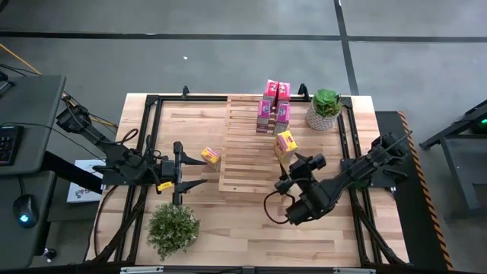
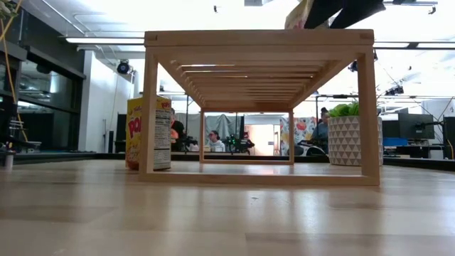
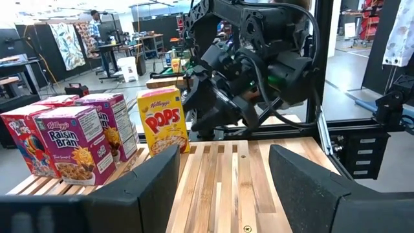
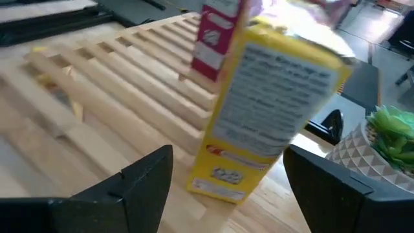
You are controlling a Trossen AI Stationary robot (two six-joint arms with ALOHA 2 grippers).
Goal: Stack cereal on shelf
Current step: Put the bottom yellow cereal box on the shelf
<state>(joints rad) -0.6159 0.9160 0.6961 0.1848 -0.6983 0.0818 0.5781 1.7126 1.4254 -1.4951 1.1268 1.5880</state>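
Your right gripper (image 1: 287, 166) hovers with fingers spread, holding nothing, just short of a yellow Pops cereal box (image 1: 285, 142) standing at the right edge of the slatted wooden shelf (image 1: 245, 164). It appears just placed and set a little apart from the pink Raisin Bran boxes (image 1: 273, 106). Your left gripper (image 1: 186, 173), also open and empty, waits beside a second yellow box (image 1: 211, 157) on the table; fetching that likely comes next.

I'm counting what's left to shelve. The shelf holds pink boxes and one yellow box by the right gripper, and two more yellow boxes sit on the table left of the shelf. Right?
Not quite: the high view shows only one yellow box on the table left of the shelf. The pink boxes and the other yellow box by the right gripper are on the shelf.
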